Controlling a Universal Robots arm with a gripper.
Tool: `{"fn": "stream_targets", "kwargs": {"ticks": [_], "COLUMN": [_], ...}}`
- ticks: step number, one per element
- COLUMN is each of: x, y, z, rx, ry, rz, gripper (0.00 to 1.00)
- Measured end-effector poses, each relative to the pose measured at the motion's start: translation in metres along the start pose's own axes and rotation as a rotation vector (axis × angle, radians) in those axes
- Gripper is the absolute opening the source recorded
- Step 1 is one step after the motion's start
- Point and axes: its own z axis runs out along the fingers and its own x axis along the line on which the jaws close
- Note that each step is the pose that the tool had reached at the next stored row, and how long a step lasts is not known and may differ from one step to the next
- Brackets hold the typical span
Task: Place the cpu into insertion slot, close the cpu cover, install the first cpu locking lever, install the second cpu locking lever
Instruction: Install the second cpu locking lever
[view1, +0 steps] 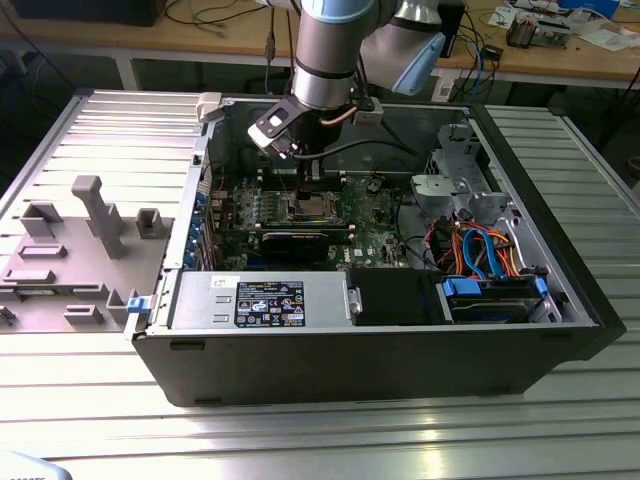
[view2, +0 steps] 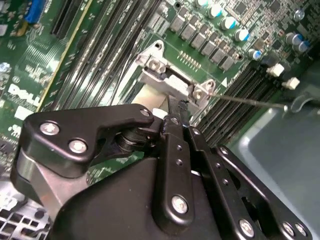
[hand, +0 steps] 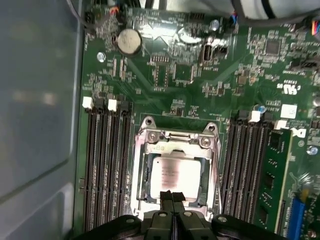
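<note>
The cpu (hand: 175, 172), a small silver-grey square chip, lies flat in the insertion slot (hand: 141, 192) on the green board. The cpu cover (hand: 172, 141), a thin silver frame, lies down around the chip, which shows through its window. My gripper (hand: 172, 196) hovers at the chip's edge with its black fingertips pressed together and nothing between them. In the second wrist view the gripper (view2: 178, 111) sits just by the socket's hinge bracket (view2: 172, 82). A thin metal locking lever (view2: 250, 100) sticks out from the socket's corner over the memory slots. In the exterior view the gripper (view1: 310, 180) hangs over the socket (view1: 308, 207).
Long black memory slots (hand: 102, 165) flank the socket, and a green memory module (hand: 272, 175) stands on one side. A coin battery (hand: 129, 41) sits further along the board. The case wall (hand: 35, 100) is close. A power supply (view1: 260, 300) and drive cables (view1: 480, 250) fill the case's near side.
</note>
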Motion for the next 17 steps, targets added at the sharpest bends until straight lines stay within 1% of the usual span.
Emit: {"fn": "stream_targets", "kwargs": {"ticks": [6, 7, 11, 13, 17], "x": [0.0004, 0.0004, 0.0003, 0.0, -0.0008], "y": [-0.0033, -0.0032, -0.0027, -0.001, 0.0082], "z": [0.0103, 0.0114, 0.0124, 0.0124, 0.0117], "rx": [-0.0001, 0.0, 0.0004, 0.0002, 0.0], "ry": [0.0001, 0.0, -0.0005, -0.0008, -0.0004], "rz": [0.0, 0.0, 0.0, 0.0, 0.0], "gripper": [0.11, 0.11, 0.11, 0.11, 0.11]}}
